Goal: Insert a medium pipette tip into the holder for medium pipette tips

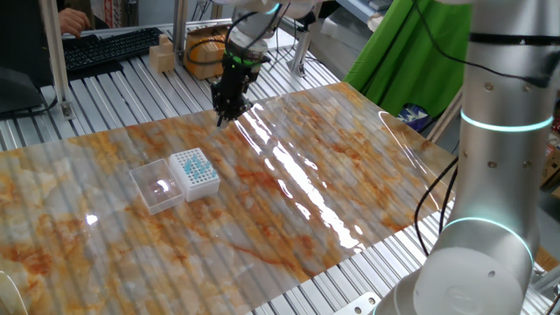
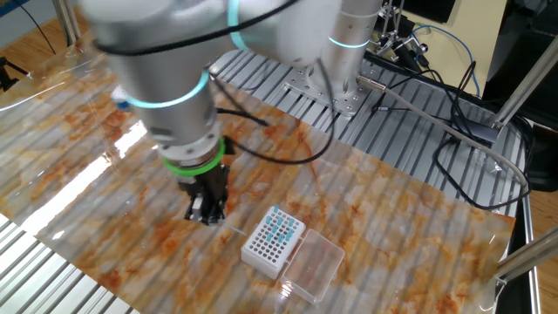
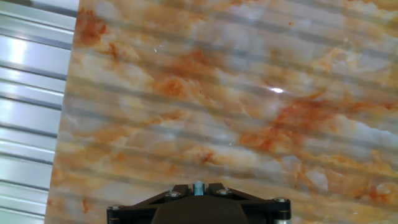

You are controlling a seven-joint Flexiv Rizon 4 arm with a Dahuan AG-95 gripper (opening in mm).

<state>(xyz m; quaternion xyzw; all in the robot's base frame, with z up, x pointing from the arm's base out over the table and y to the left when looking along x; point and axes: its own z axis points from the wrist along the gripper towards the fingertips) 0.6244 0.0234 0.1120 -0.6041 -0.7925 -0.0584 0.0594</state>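
My gripper [image 1: 229,114] hangs just above the marbled orange mat [image 1: 289,201], near its far edge. Its black fingers are shut on the medium pipette tip [image 3: 198,186], which shows in the hand view only as a small pale blue stub between them. The holder for medium pipette tips [image 1: 194,171] is a white box with a teal dotted top, and its clear lid [image 1: 157,185] lies open beside it. The holder stands apart from my gripper, nearer the front left. In the other fixed view my gripper [image 2: 207,212] is left of the holder [image 2: 273,242].
A black keyboard [image 1: 109,48] and a wooden block [image 1: 162,57] lie beyond the mat on the slatted metal table. The arm's grey base column [image 1: 494,175] stands at the right. Green cloth [image 1: 411,52] hangs at the back, and cables [image 2: 453,131] trail over the table.
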